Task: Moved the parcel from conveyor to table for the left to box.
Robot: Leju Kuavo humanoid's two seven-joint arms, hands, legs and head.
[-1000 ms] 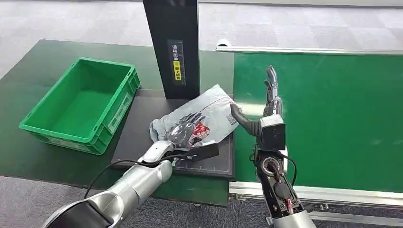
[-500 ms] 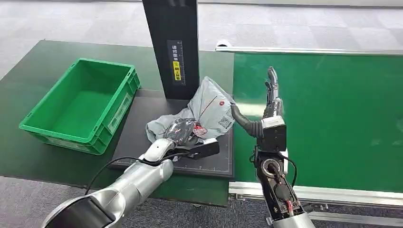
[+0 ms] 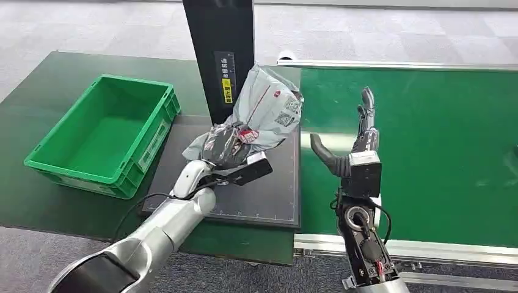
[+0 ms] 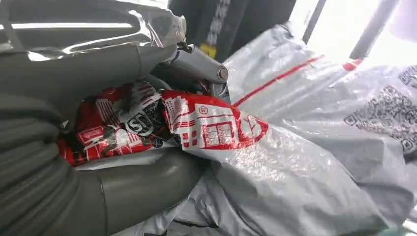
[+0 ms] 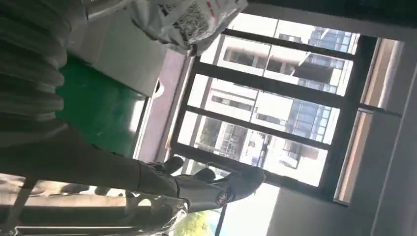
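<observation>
Centrally, the left hand [image 3: 227, 146] had its fingers [image 4: 196, 64] wrapped around the red-printed lower end of the grey parcel [image 3: 262, 110], thumb beneath and fingers above, as the left wrist view showed at close range. From that grip the parcel rose clear of the black mat [image 3: 256, 201], its long axis tilted upward and away from the hand, its labelled upper end lying just to the right of the black post [image 3: 221, 55]. Taking the post as landmark, the green crate [image 3: 104, 134] stood well to its left on the dark surface [image 3: 36, 91], open side up, and the green conveyor [image 3: 427, 152] lay to its right. The right hand [image 3: 357, 152] hovered over the conveyor edge, right of the post and apart from the parcel, its fingers spread and upright, holding nothing. By judgement, the parcel's transfer to the surface was done and boxing was in hand: the left hand was the holder and the nearer to the crate, so the coming move would turn on carrying the parcel leftward from the post, its trailing end clearing the crate's near wall.
</observation>
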